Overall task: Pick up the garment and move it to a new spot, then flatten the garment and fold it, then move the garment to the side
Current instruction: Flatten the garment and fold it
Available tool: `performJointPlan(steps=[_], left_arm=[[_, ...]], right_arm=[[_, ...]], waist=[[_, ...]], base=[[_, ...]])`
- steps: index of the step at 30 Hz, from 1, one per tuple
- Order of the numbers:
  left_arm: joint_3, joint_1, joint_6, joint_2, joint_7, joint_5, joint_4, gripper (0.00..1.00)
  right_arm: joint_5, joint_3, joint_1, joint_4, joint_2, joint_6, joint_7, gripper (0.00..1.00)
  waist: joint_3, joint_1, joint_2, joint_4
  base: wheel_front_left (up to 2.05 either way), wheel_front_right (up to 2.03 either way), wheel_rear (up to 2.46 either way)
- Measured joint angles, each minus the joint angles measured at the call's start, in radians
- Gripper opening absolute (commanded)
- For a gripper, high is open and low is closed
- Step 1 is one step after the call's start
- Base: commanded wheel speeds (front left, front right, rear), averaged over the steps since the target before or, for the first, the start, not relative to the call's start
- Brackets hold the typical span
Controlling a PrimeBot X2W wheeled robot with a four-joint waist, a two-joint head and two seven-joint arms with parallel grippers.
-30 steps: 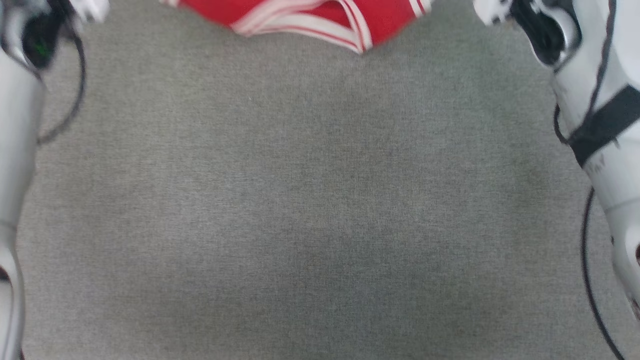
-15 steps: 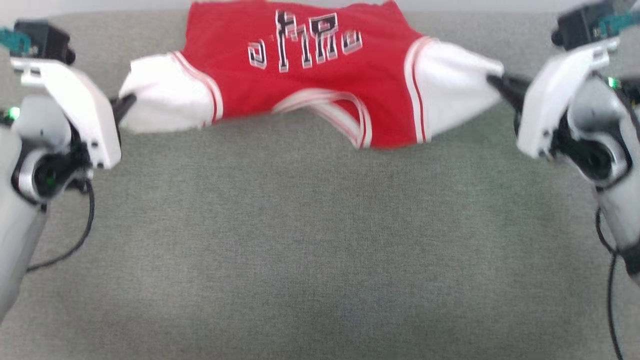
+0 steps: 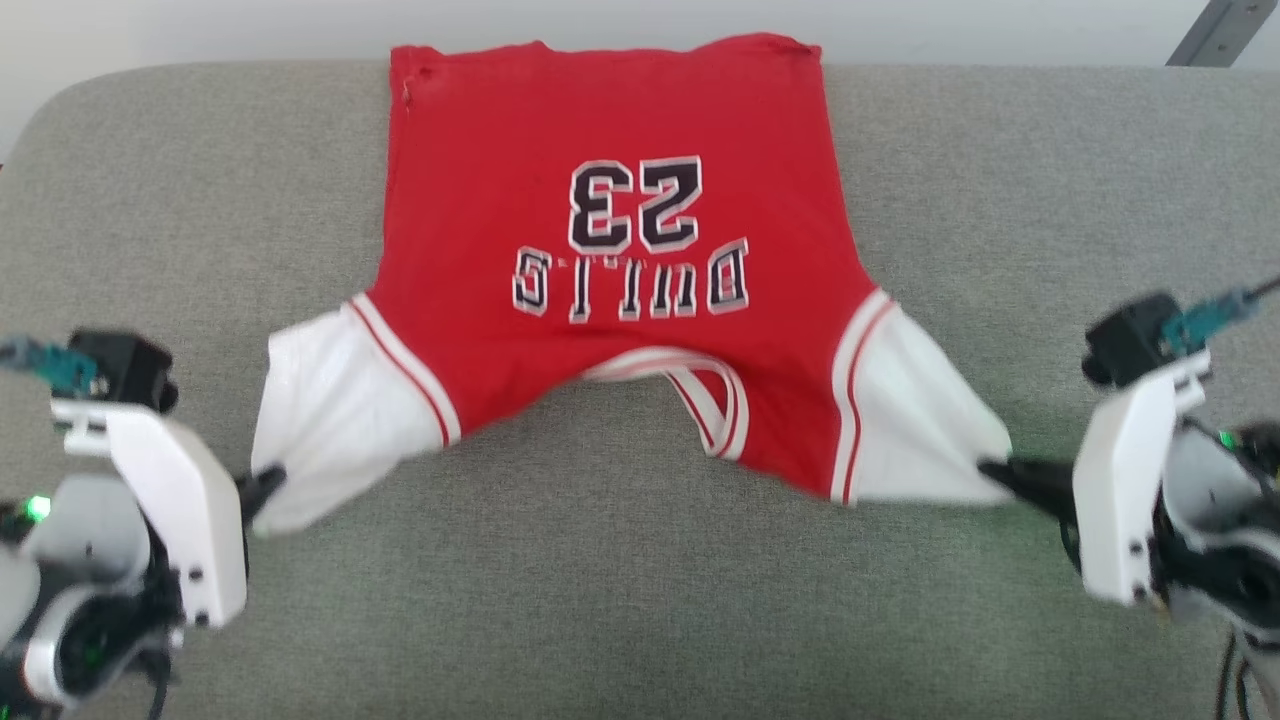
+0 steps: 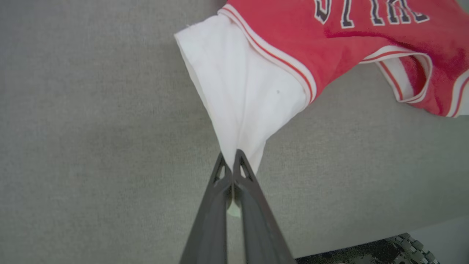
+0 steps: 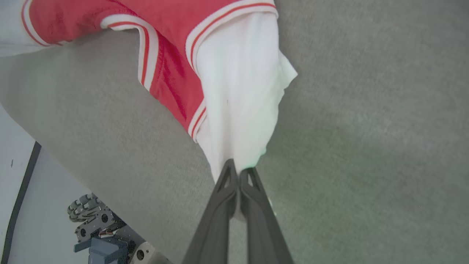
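**Both jaws pinching a sleeve, jersey spread before me**

The garment (image 3: 600,130) lies face up on the grey cloth-covered worktop (image 3: 620,600), centred ahead of me. Its hem is at the far edge and its neckline (image 3: 700,385) points toward me, so the black-and-white number and block lettering (image 3: 632,248) read upside down from my head.

My left jaws are closed tight on the outer corner of the white left sleeve (image 3: 340,420). In the left wrist view the two dark fingers (image 4: 220,205) meet with the cloth gathered to a point between them. My right jaws are clamped the same way on the tip of the white right sleeve (image 3: 920,420), and the right wrist view shows the fabric narrowing down into the closed fingers (image 5: 220,209).

Both sleeves are drawn outward and toward me, each running taut into its pinch. The red body between them lies flat on the worktop. The striped neckline curves back away from me between the two sleeves, with one loop of trim folded over.
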Motion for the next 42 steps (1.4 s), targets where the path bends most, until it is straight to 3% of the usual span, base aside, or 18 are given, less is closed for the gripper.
performJointPlan(steps=[6, 9, 14, 18, 19, 20, 26, 30, 37, 42], left_arm=[[0.017, 0.174, 0.111, 0.067, 0.002, -0.061, -0.130, 0.00], [0.026, 0.237, 0.144, 0.085, -0.008, -0.088, -0.170, 0.00], [0.032, 0.291, 0.156, 0.083, -0.034, -0.105, -0.176, 0.00], [0.030, 0.299, 0.130, 0.040, -0.081, -0.110, -0.151, 0.00], [0.029, 0.299, 0.118, 0.026, -0.090, -0.109, -0.142, 0.00], [0.023, 0.298, 0.105, 0.012, -0.099, -0.106, -0.135, 0.00], [0.012, 0.256, 0.038, -0.045, -0.144, -0.085, -0.092, 0.00], [0.007, 0.228, 0.013, -0.050, -0.159, -0.051, -0.073, 0.00], [0.012, 0.176, -0.021, -0.080, -0.195, -0.028, -0.075, 0.00], [-0.005, 0.117, -0.047, -0.111, -0.194, -0.008, -0.076, 0.00]], right_arm=[[-0.006, -0.102, 0.213, -0.181, 0.031, 0.000, 0.189, 0.00], [-0.021, -0.153, 0.305, -0.255, 0.072, 0.000, 0.251, 0.00], [-0.086, -0.174, 0.365, -0.303, 0.123, 0.000, 0.267, 0.00], [-0.160, -0.150, 0.374, -0.261, 0.151, 0.000, 0.196, 0.03], [-0.177, -0.135, 0.374, -0.239, 0.150, 0.000, 0.172, 0.36], [-0.189, -0.120, 0.372, -0.221, 0.147, 0.000, 0.142, 1.00], [-0.235, -0.086, 0.334, -0.173, 0.117, 0.000, 0.024, 1.00], [-0.271, -0.115, 0.290, -0.200, 0.117, 0.000, -0.013, 1.00], [-0.350, -0.171, 0.130, -0.262, 0.189, 0.000, -0.073, 1.00], [-0.433, -0.202, -0.076, -0.169, 0.241, 0.000, -0.164, 1.00]], waist=[[-0.011, 0.0000, 0.0000, 0.006], [-0.009, 0.0000, 0.0000, 0.012], [-0.004, -0.0001, 0.0000, 0.016], [0.000, 0.0000, 0.0000, 0.015], [0.001, 0.0000, 0.0000, 0.014], [0.002, -0.0001, 0.0000, 0.013], [0.019, 0.0000, 0.0000, 0.020], [0.038, 0.0000, 0.0000, 0.024], [0.086, 0.0000, 0.0000, 0.033], [0.130, 0.0000, 0.0000, 0.054]], base=[[0.00, 0.00, 0.00], [0.00, 0.00, 0.00], [0.00, 0.00, 0.00], [0.00, 0.00, 0.00], [0.00, 0.00, 0.00], [0.00, 0.00, 0.00], [0.00, 0.00, 0.00], [0.00, 0.00, 0.00], [0.00, 0.00, 0.00], [0.00, 0.00, 0.00]])
